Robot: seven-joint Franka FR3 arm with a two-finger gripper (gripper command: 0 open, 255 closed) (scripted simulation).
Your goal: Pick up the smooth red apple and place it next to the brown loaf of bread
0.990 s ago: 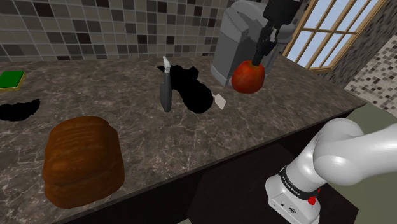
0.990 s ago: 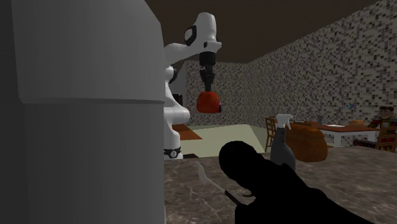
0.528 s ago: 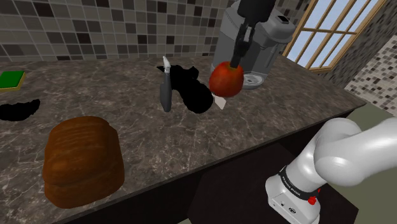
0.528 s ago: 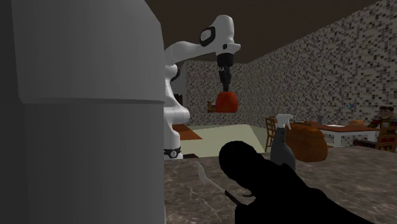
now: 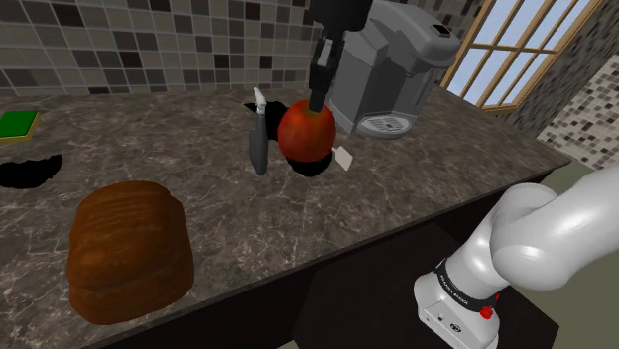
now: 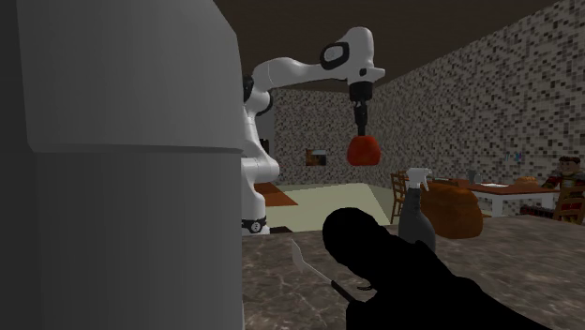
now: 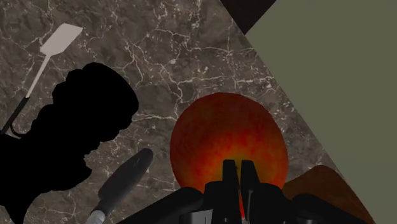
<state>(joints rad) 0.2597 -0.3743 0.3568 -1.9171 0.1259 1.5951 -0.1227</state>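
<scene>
From the shoulder view, the end effector (image 5: pixel 317 99) hangs over the tabletop (image 5: pixel 417 188) with its two fingers pinched tight on the top of the apple (image 5: pixel 306 133). The apple hangs right under it, at 6 o'clock, up in the air and touching nothing else. Here it shows just at 3 o'clock of the spray bottle (image 5: pixel 260 139). The bread (image 5: pixel 129 248) sits well apart, at about 8 o'clock from the apple. I think that is the way the apple has to go: across the tabletop toward 8 o'clock, then down beside the bread.

From the second exterior view, the end effector (image 6: pixel 359 124) points straight down and the apple (image 6: pixel 364 150) dangles at its 6 o'clock. The bread (image 6: pixel 457 208) is lower, at about 4 o'clock from the apple, behind the spray bottle (image 6: pixel 412 211).

From the wrist view, the fingers of the end effector (image 7: pixel 237 170) are almost closed, nipping the apple (image 7: pixel 222 140) at its top. The tabletop (image 7: pixel 191 57) lies below it. A brown corner (image 7: pixel 324 191) peeks out beside the apple. It may be the bread, but I cannot be sure.
</scene>
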